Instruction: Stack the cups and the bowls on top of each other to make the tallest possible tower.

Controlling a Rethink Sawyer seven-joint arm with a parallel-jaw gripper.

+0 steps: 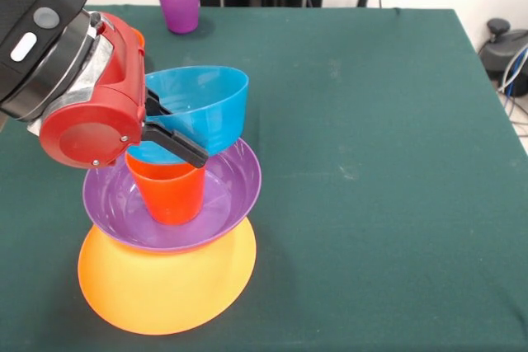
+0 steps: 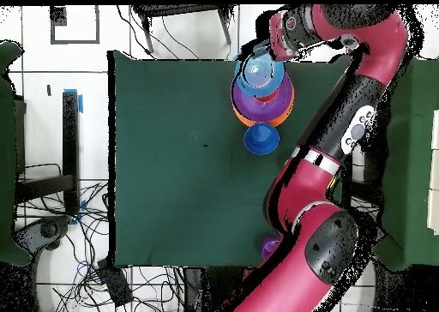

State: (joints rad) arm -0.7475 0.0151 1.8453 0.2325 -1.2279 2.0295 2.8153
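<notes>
The tower stands at the front left: an upturned yellow-orange bowl, a purple bowl on it, and an orange-red cup upright in the purple bowl. My gripper is shut on the rim of a light blue bowl, one finger inside and one outside. The bowl is tilted, at the cup's rim; I cannot tell whether they touch. In the overhead view the light blue bowl lies over the tower, with the gripper beside it. A dark blue bowl sits next to the tower.
A purple cup stands at the table's far edge; in the overhead view it is partly hidden by the arm. An orange thing peeks out behind the arm. The table has a green cover.
</notes>
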